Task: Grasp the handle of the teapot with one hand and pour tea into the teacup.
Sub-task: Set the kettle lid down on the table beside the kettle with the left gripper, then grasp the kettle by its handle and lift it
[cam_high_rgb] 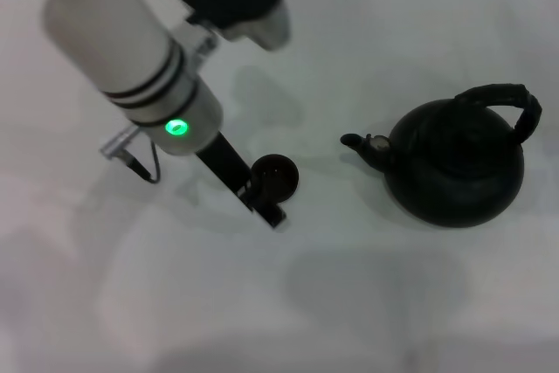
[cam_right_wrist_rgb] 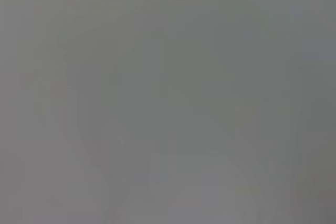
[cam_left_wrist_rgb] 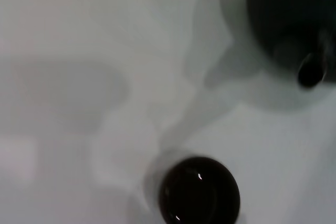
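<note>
A plain white worktop point(cam_high_rgb: 367, 303) fills the head view, with soft shadows across it. The teapot point(cam_high_rgb: 456, 163) sits upright on the right side, its short spout point(cam_high_rgb: 356, 141) aimed to the left toward the teacup point(cam_high_rgb: 274, 176); the handle point(cam_high_rgb: 511, 102) arches over its top and nothing touches it. The teacup stands near the middle of the worktop, well apart from the teapot. The left arm reaches down from the upper left, a green light point(cam_high_rgb: 177, 127) glowing on its wrist, and the left pincer point(cam_high_rgb: 262, 200) sits right at the teacup, one dark finger against the cup's left side. Whether it is wide or closed on the cup cannot be told. The left wrist view shows the teacup point(cam_left_wrist_rgb: 199, 190) close below and the teapot point(cam_left_wrist_rgb: 289, 19) beyond it. The right wrist view shows only featureless grey; the right pincer appears in no view.
</note>
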`<act>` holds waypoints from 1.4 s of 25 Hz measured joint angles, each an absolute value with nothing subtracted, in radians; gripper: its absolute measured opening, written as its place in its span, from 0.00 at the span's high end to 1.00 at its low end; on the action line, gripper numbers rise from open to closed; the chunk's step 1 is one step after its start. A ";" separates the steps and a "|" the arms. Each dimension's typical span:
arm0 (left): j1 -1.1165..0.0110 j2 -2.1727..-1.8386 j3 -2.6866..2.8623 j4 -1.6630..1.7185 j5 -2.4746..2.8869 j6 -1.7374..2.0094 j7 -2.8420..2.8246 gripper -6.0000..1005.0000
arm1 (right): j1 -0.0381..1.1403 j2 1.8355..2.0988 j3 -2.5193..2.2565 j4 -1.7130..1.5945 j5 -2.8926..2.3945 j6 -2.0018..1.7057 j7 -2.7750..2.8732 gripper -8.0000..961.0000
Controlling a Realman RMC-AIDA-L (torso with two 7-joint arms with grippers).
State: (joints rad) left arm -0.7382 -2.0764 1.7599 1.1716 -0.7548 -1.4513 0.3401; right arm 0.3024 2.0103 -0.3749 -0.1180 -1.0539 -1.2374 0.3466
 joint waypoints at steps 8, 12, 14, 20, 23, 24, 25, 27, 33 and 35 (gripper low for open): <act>-0.408 -2.077 1.542 1.434 -0.868 -1.348 0.599 0.22 | 0.179 2.009 -0.577 -0.289 -1.058 -1.262 0.513 0.09; -0.267 -2.077 1.457 1.425 -1.049 -1.244 0.817 0.22 | 0.031 2.012 -0.772 -0.583 -1.114 -1.196 0.768 0.09; -0.209 -2.077 1.405 1.388 -1.182 -1.207 0.958 0.22 | -0.037 2.013 -0.840 -0.728 -1.179 -1.160 0.896 0.09; -0.057 -2.077 1.291 1.167 -1.771 -1.262 1.618 0.22 | -0.183 2.019 -0.921 -1.130 -1.488 -1.156 1.295 0.09; -0.016 -2.076 1.286 1.050 -1.967 -1.312 1.846 0.22 | -0.210 2.021 -0.932 -1.206 -1.543 -1.245 1.388 0.09; -0.006 -2.076 1.282 1.006 -2.016 -1.325 1.902 0.22 | -0.212 2.022 -0.933 -1.212 -1.545 -1.276 1.395 0.09; 0.000 -2.076 1.279 0.977 -2.044 -1.332 1.934 0.22 | -0.212 2.023 -0.934 -1.213 -1.542 -1.318 1.398 0.09; 0.003 -2.076 1.267 0.929 -2.070 -1.336 1.965 0.22 | -0.210 2.025 -0.941 -1.211 -1.523 -1.391 1.402 0.09; -0.002 -2.076 1.248 0.845 -2.102 -1.337 2.028 0.22 | -0.188 2.025 -1.041 -1.198 -1.471 -1.412 1.401 0.09; -0.002 -2.076 1.245 0.834 -2.107 -1.340 2.042 0.22 | -0.166 2.024 -1.074 -1.179 -1.468 -1.396 1.392 0.09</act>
